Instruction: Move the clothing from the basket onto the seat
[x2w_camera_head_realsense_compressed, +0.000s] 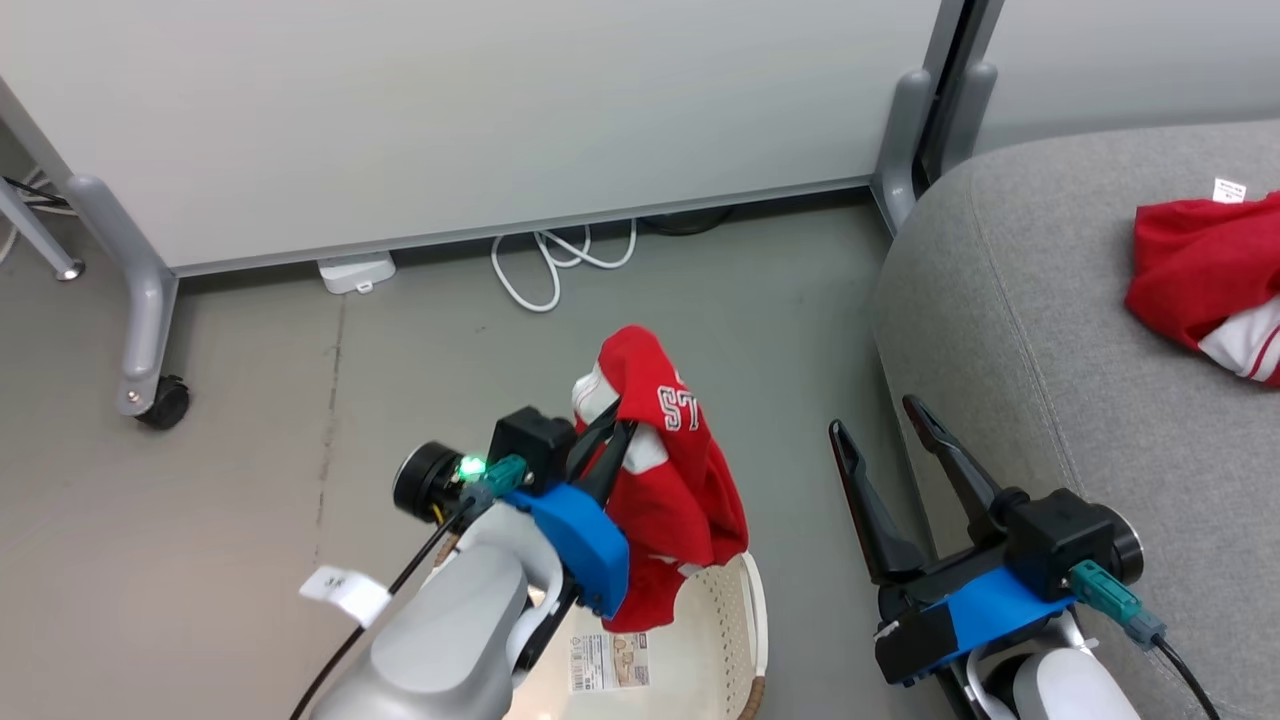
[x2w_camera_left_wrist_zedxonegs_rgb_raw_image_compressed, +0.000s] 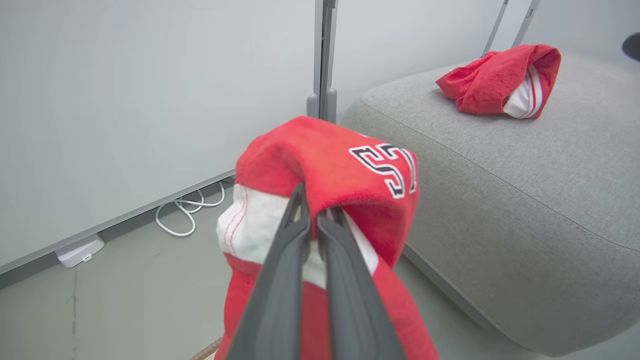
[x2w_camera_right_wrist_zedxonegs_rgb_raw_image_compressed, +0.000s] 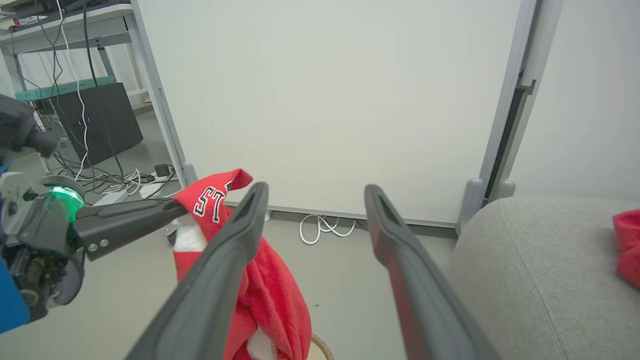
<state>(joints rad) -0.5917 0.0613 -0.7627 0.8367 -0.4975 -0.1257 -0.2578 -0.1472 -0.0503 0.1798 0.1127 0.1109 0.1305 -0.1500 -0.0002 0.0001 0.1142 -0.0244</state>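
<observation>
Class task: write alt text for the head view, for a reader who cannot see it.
The robot's left claw is shut on a bright red soft garment with white panels and lettering, which hangs over a cream perforated plastic basket. The right claw is open beside a large grey fabric seat, where a second red-and-white garment lies.

We read only dark, white-edged letters "ST" on the lifted red garment (x2w_camera_head_realsense_compressed: 685, 490); print on the sticker (x2w_camera_head_realsense_compressed: 608, 662) inside the basket (x2w_camera_head_realsense_compressed: 757, 610) is too small.
</observation>
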